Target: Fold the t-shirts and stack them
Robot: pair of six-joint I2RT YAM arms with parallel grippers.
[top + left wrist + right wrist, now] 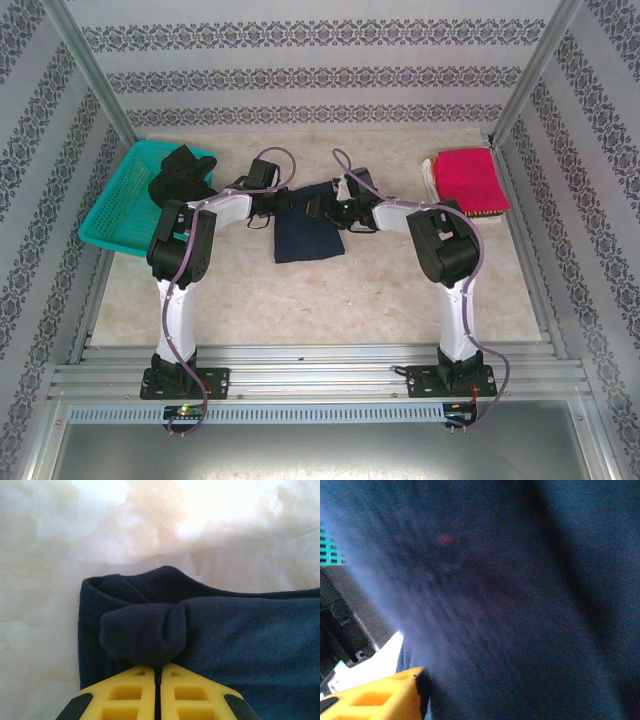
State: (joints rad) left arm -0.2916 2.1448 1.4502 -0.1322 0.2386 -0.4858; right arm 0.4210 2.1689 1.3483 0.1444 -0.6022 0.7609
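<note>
Lying folded, navy t-shirt [310, 240], long axis near-far (roughly)

Nothing to read here: no lettering, label or number is legible on the navy t-shirt [308, 238], the pinkish-red t-shirt [470, 178], the teal basket [118, 210] or the patterned walls [300, 80].

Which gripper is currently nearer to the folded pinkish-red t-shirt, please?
The right. The right gripper is at the right side of the navy t-shirt, with bare table between it and the pinkish-red t-shirt; the left gripper pinches that shirt's left side, farther away.
</note>
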